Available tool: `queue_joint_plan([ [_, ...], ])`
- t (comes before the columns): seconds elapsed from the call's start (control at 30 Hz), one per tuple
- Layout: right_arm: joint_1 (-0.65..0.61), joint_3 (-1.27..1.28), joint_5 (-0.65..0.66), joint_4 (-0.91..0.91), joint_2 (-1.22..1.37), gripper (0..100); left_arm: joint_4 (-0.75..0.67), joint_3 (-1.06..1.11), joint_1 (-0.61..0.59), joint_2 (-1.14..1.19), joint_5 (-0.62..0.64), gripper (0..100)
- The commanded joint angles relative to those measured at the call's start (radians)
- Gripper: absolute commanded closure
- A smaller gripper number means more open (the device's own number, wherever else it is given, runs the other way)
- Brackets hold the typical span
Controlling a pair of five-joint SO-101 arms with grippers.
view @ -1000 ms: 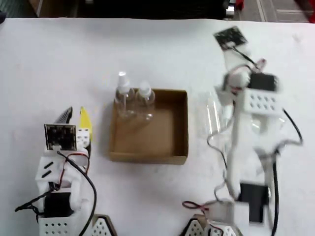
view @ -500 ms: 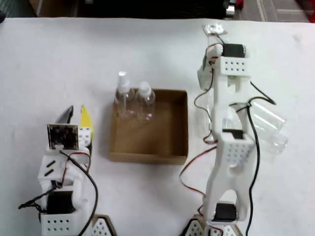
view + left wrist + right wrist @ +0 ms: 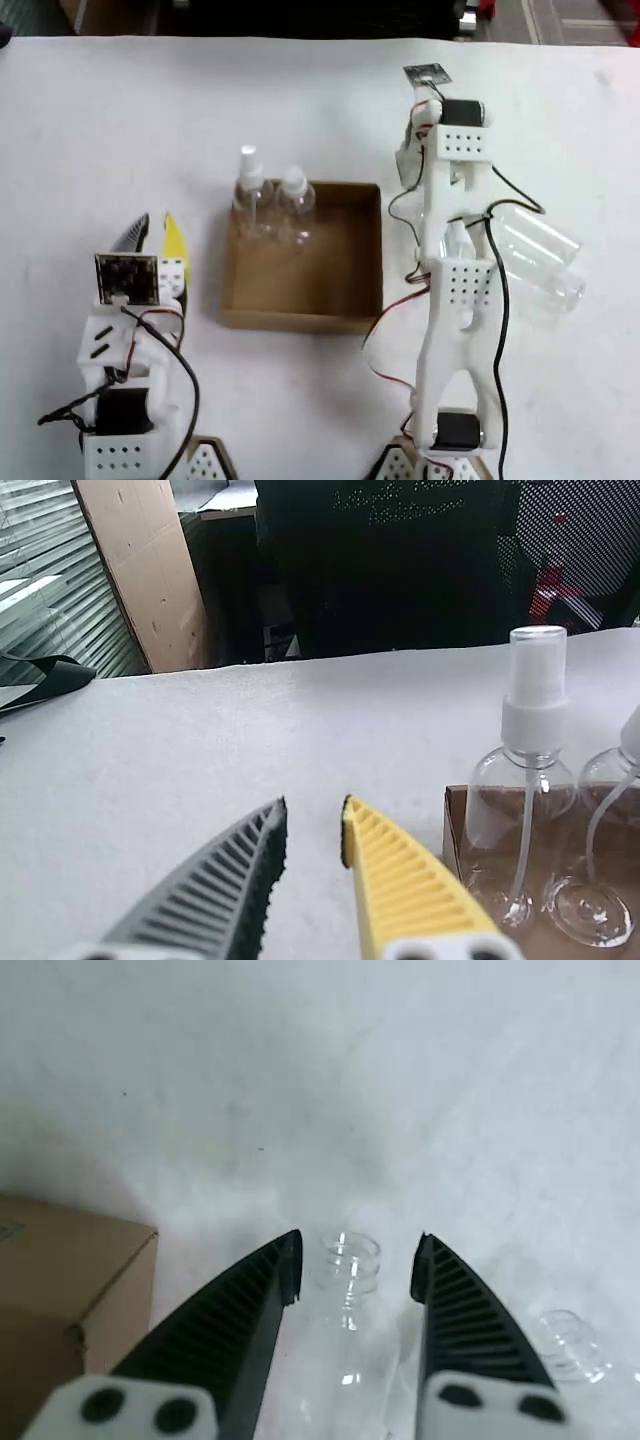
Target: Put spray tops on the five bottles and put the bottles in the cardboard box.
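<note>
The cardboard box (image 3: 300,290) sits mid-table, and two clear bottles with white spray tops (image 3: 250,195) (image 3: 293,205) stand in its far left corner. My right arm (image 3: 445,300) stretches far over the table just right of the box. Its gripper (image 3: 355,1260) is open, with black fingers (image 3: 240,1320) either side of a clear topless bottle's neck (image 3: 352,1255). A second open neck (image 3: 565,1335) shows beside it. More clear bottles (image 3: 535,250) lie right of the arm. My left gripper (image 3: 312,825) rests left of the box, slightly open, holding nothing.
The box corner (image 3: 60,1280) lies close beside the right gripper. The capped bottles (image 3: 535,770) and the box edge (image 3: 455,820) are to the right of the left gripper. White tabletop (image 3: 120,120) spreads to the far left. Cables hang along both arms.
My right arm has swung and straightened out toward the far side of the table, uncovering the bottles lying to its right. The left arm, the box and the capped bottles have not moved.
</note>
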Motion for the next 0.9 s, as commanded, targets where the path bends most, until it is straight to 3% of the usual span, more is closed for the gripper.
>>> queue_joint_plan([
  [0.0,-0.002,-0.049,-0.006,0.033,-0.031,83.3,-0.029,-0.009,-0.005,-0.008,0.003,91],
  [0.2,-0.010,0.091,0.098,0.031,-0.085,87.1,-0.031,-0.009,-0.005,-0.008,0.003,91],
  [0.47,0.013,0.107,0.104,0.028,-0.110,98.5,-0.031,-0.011,-0.004,-0.008,0.003,91],
  [0.73,0.048,0.064,0.098,0.033,-0.209,98.2,-0.018,-0.031,-0.005,-0.008,0.003,91],
  [0.87,0.062,0.064,0.083,0.033,-0.407,98.2,0.089,-0.110,-0.008,-0.008,0.008,91],
])
